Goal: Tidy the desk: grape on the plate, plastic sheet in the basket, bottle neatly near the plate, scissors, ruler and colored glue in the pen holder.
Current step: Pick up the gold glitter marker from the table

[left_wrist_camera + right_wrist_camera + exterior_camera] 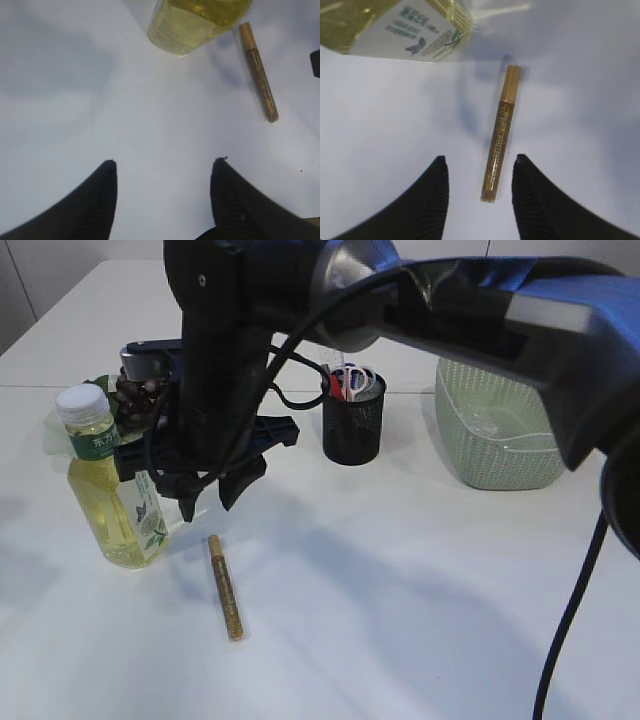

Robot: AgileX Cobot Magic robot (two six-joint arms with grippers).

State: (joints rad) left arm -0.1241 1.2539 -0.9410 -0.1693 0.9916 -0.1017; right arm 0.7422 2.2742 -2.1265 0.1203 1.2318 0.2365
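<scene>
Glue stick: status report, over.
Right gripper open, above the glue stick, not gripping. Left gripper open, empty. Bottle stands close beside.

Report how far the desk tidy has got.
Looks done: purple grapes sit behind the yellow-green drink bottle, seemingly on the plate; red-handled scissors stand in the black mesh pen holder. In hand: the open right gripper straddles the gold glitter glue tube. Left: lifting it into the holder.

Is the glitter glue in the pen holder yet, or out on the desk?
Out. The glitter glue lies flat on the table, in front of the pen holder, untouched, beside the upright bottle.
</scene>
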